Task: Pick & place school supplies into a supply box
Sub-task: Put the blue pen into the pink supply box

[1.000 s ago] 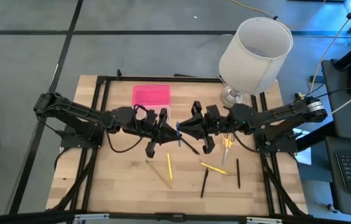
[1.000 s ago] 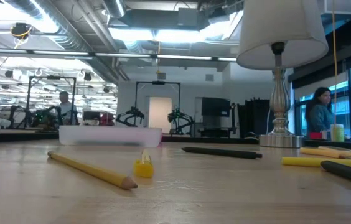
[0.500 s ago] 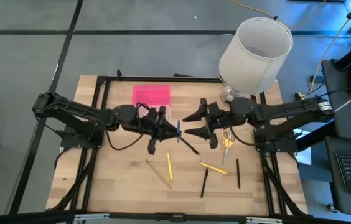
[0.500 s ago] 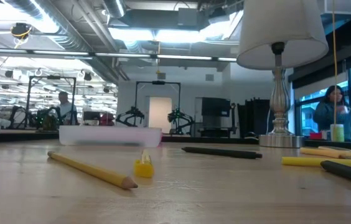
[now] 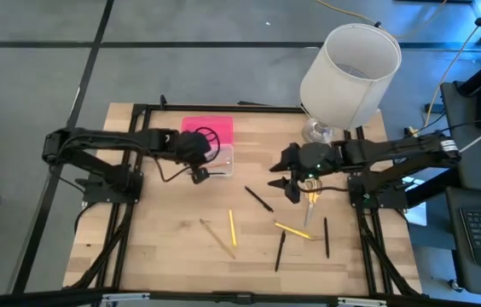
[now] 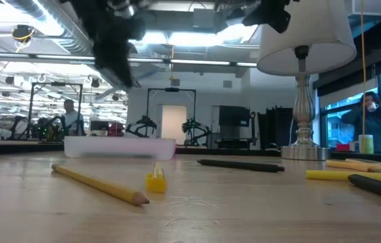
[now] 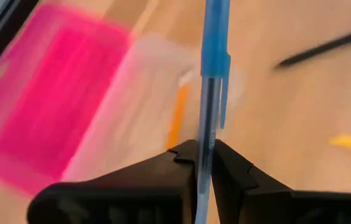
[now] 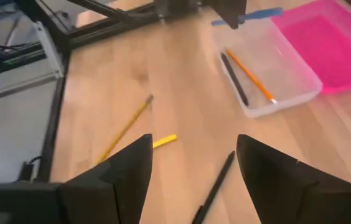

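The supply box lies open at the far middle of the table: pink lid [image 5: 206, 130] and clear base [image 5: 225, 159], with an orange pencil [image 8: 250, 76] and a black pen [image 8: 234, 79] inside. My left gripper [image 5: 202, 170] hangs over the base, shut on a blue pen [image 7: 215, 43]. My right gripper [image 5: 281, 183] hovers open over the table's middle, with nothing between its fingers. Flat on the wood lie a black pen [image 5: 258, 199], a yellow pencil [image 5: 231, 227], a wooden pencil [image 5: 217, 237], a yellow marker [image 5: 292, 230] and yellow-handled scissors [image 5: 310, 194]. My left gripper pinches the blue pen between its two fingers on the clear barrel [image 7: 204, 146], just behind the blue cap. The capped end sticks out past the fingertips. The pen is lifted clear, above the box's clear base [image 7: 144, 87].
A lamp with a big white shade [image 5: 350, 72] stands at the far right corner. Two more black pens [image 5: 280, 250] [image 5: 326, 236] lie near the front right. Black frame rails [image 5: 138, 136] run along the table's sides. People show in the room behind.
My right gripper has opened, let go of the blue pen at the table's middle and drawn back toward the right edge. My left gripper, still shut on the pen, has carried it toward the far left until it hangs over the box's clear base.
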Controlling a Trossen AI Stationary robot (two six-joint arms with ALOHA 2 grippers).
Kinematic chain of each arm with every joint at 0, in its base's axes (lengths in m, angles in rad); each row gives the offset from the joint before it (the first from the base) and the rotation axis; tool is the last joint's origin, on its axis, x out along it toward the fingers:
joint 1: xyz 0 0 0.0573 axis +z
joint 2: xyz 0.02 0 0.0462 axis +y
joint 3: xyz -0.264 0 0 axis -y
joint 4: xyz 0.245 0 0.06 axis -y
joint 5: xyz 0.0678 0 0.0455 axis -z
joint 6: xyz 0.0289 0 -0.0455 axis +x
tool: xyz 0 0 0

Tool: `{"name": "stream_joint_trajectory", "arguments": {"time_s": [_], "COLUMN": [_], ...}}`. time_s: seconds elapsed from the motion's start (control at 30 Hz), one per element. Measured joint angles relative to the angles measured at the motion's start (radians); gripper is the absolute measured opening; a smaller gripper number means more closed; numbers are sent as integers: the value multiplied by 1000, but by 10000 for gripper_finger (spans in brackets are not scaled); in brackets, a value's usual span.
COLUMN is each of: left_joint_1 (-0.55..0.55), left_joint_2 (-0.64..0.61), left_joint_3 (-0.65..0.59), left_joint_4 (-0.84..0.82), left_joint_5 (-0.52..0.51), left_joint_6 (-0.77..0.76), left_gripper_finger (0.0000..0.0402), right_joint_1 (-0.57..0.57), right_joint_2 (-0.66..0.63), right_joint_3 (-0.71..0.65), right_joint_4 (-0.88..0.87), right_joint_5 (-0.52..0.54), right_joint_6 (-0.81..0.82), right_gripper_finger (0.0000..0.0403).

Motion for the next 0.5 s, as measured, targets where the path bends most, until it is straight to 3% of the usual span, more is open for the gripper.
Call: {"name": "stream_joint_trajectory", "arguments": {"time_s": [0.2, 0.5], "left_joint_1": [64, 115], "left_joint_2": [85, 262], "left_joint_3": [0, 0], "left_joint_4": [-31, -29], "left_joint_5": [23, 76], "left_joint_6": [157, 256], "left_gripper_finger": [18, 18], "right_joint_1": [0, 0], "right_joint_2": [40, 73], "right_joint_3": [0, 0], "right_joint_4": [16, 8], "right_joint_5": [38, 41], "right_joint_6": [1, 1], "right_gripper_finger": [235, 235]}}
